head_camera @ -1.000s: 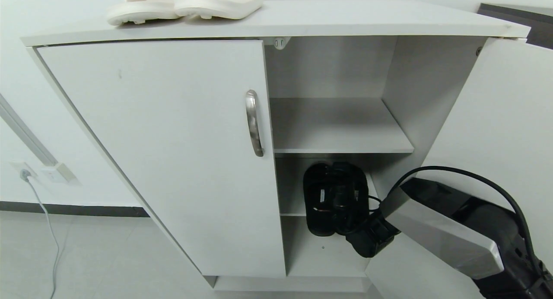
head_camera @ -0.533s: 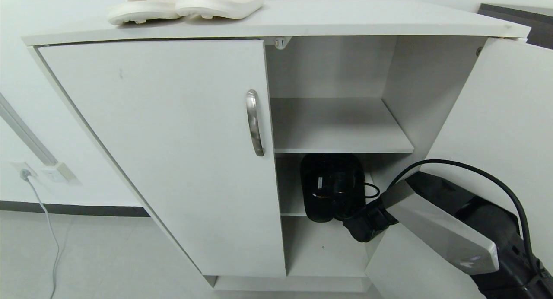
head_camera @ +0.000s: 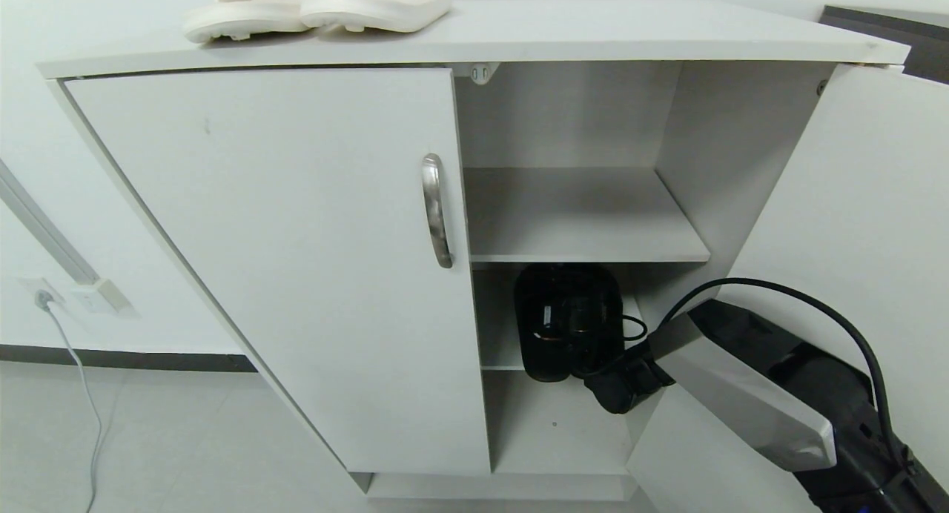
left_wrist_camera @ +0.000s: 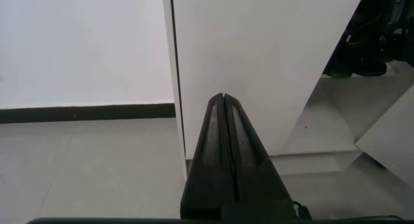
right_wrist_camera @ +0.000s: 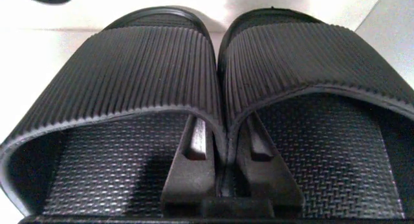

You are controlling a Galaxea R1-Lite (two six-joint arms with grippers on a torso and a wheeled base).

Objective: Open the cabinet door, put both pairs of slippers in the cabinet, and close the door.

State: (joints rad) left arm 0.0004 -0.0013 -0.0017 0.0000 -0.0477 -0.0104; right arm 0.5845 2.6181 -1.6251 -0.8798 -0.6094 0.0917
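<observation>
Black slippers inside cabinet, cream pair on top, rt door open.

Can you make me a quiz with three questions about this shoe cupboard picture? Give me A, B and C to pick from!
1. Where are the white slippers?
A on the floor
B on top of the cabinet
C on a shelf inside

2. What colour is the held pair in the right hand?
A red
B white
C black

3. How is the left door?
A shut
B wide open
C taken off

Answers:
1 B, they lie on the cabinet's top board.
2 C, the straps and soles are black.
3 A, it sits flat and covers its half of the front.
</observation>
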